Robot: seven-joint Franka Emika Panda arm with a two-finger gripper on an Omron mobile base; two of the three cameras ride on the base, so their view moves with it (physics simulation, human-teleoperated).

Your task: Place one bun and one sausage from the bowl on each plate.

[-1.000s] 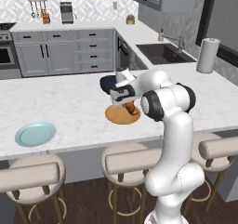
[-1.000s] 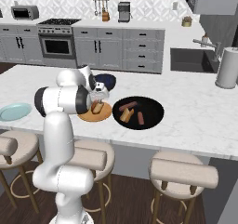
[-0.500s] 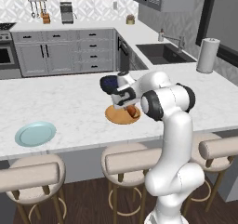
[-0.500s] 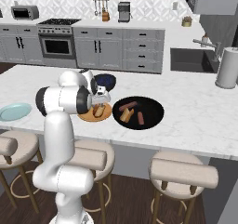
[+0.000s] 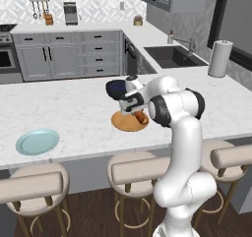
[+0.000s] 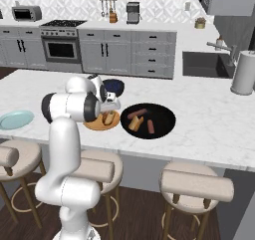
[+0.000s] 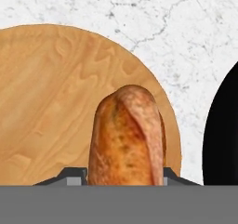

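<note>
White marble counter (image 6: 209, 129) carries two plates, black bowl (image 6: 164, 120), blue bowl (image 6: 115, 86)

The arm (image 5: 182, 147) was glossy white, built of rounded tubular segments with dark grey bands at the joints. The hand (image 5: 132, 103) was white-cased with a dark panel. No cables or markings were discernible.

No readable text, labels, brands or numbers anywhere.

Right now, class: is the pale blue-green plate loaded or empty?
Empty. The pale blue-green plate lies bare on the counter, while the bun sits between the gripper fingers over the wooden plate.
</note>
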